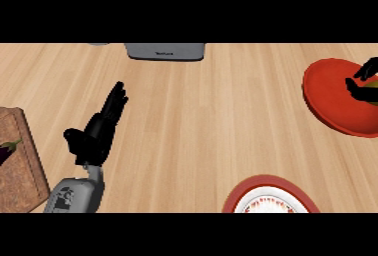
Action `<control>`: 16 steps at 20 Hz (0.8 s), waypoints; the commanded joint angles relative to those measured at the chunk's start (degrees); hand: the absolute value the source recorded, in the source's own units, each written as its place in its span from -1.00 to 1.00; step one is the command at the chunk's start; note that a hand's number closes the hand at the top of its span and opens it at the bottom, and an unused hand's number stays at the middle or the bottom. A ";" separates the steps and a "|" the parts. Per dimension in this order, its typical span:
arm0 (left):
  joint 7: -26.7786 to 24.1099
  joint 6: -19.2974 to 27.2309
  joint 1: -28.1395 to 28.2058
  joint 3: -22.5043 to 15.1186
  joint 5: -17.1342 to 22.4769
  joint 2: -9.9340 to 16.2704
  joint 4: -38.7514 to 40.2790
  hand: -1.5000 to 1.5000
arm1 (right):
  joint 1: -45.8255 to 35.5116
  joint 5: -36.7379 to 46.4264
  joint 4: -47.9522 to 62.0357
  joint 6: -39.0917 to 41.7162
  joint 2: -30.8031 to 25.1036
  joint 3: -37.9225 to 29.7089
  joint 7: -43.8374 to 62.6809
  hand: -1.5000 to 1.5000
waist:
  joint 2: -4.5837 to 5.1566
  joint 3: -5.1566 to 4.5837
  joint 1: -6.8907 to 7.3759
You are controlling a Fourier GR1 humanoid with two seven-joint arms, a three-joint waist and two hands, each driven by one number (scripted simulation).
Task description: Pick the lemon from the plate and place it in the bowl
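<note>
Right hand: the right hand [365, 80] was at the counter's right edge, over the red plate [332, 97], its dark fingers curled round something yellowish that I took for the lemon [369, 92], mostly hidden by the hand.
Lemon: it sat on or just above the plate's right part; I could not tell whether it had left the plate's surface.
Plate: red, by the counter's right edge, toward the far side.
Bowl: the red-rimmed bowl [272, 199], white inside, lay at the near edge, right of centre, well apart from the plate.
Doing it well: to my eye the hand wanted to lift clear of the plate's rim, travel toward the near edge, and uncurl only once above the bowl's middle.
Left hand: the left hand [97, 131] rested left of centre, fingers straight, holding nothing.
Surroundings: a wooden board [21, 170] with an aubergine [9, 149] at the left edge; a grey appliance [164, 51] at the far edge.
</note>
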 commanded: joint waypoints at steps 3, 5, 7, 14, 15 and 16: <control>-0.01 -1.13 -0.26 0.00 0.72 0.14 0.36 0.00 | -1.70 -1.28 10.36 7.23 -0.38 -1.20 -8.76 -1.00 | 0.53 0.13 0.95; 0.94 0.51 1.95 -1.66 -0.81 -0.92 -2.86 0.00 | -1.07 -3.33 10.95 7.00 0.44 -3.21 -13.35 -1.00 | 0.01 0.10 0.33; -0.76 0.97 -0.77 -1.29 -0.81 -2.13 1.46 0.00 | -3.98 -5.25 11.80 10.16 -0.28 -5.02 -14.30 -1.00 | 0.27 0.08 -0.03; 0.03 0.90 -0.17 -0.82 -1.23 -1.02 -0.07 0.00 | -6.65 -11.42 14.17 11.06 -3.59 -11.92 -16.93 -1.00 | -0.05 0.03 -0.29; 0.75 -1.66 1.02 1.29 1.23 1.50 -1.42 0.00 | -5.74 -13.52 14.65 12.03 -3.72 -13.86 -17.15 -1.00 | -0.19 0.02 -0.37; 1.70 1.84 -1.09 -0.20 -1.34 -1.11 -0.40 0.00 | -7.36 -13.75 14.60 13.89 -4.77 -13.85 -14.74 -1.00 | -0.31 -0.02 -0.87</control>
